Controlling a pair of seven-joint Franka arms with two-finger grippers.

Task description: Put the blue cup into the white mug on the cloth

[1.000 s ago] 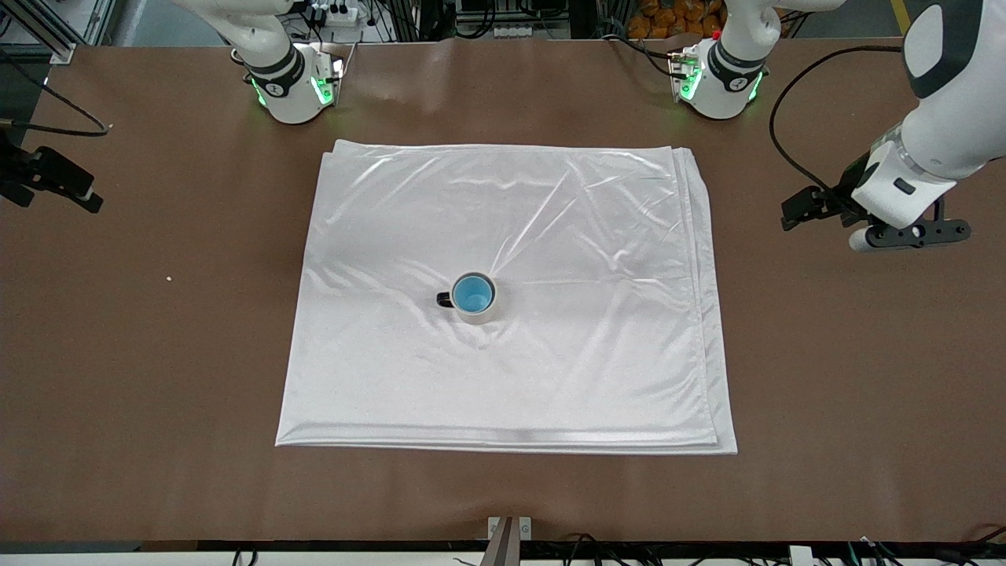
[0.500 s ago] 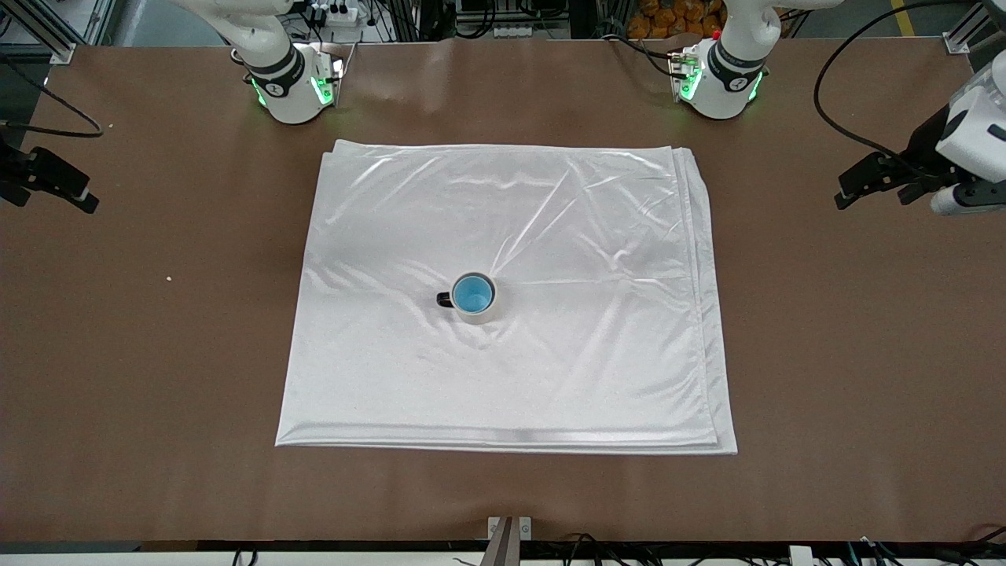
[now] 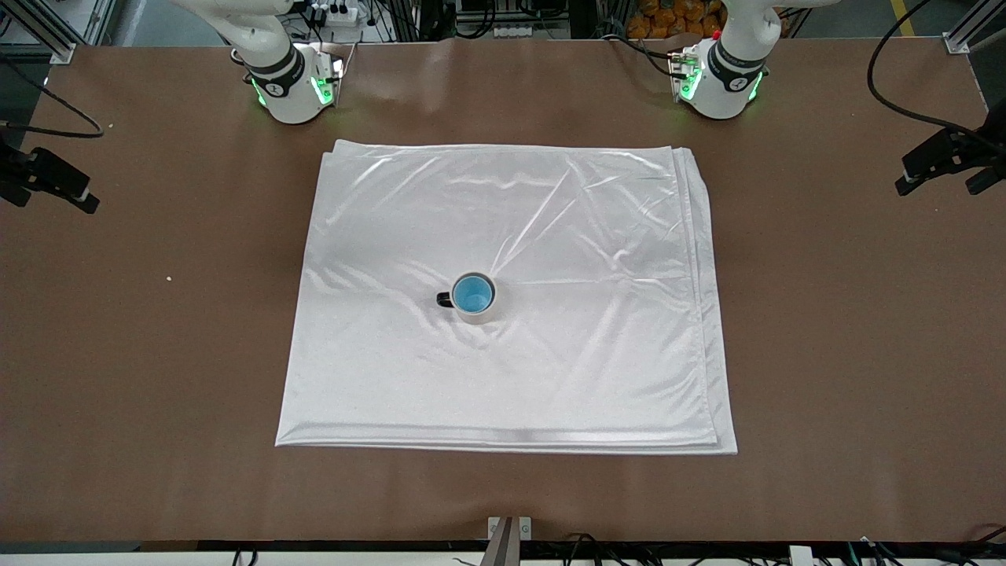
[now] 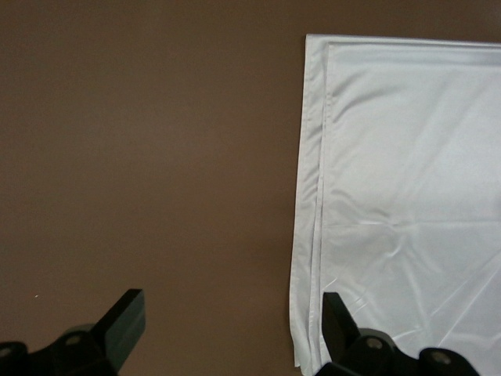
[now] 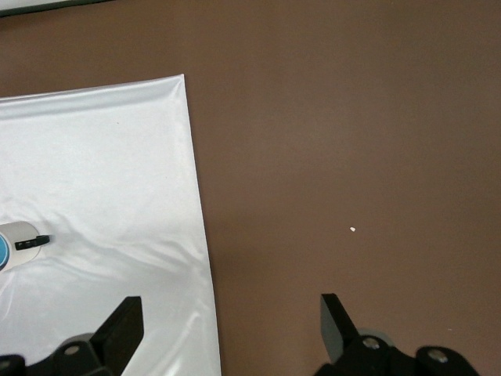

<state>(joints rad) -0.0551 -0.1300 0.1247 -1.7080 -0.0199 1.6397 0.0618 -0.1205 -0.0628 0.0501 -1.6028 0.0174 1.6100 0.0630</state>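
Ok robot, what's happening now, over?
Left gripper open, over bare table. Right gripper open, at cloth edge. Blue cup sits inside white mug. Nothing in the way.

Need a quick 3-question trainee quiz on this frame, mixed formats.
1. True or false: the blue cup sits inside the mug.
2. The mug stands on: A) bare table B) the cloth C) a tray.
3. Fill in: both hands, the left hand and the right hand, are ____, each over bare table beside the cloth's edge.

Key: 1 true; 2 B; 3 open.
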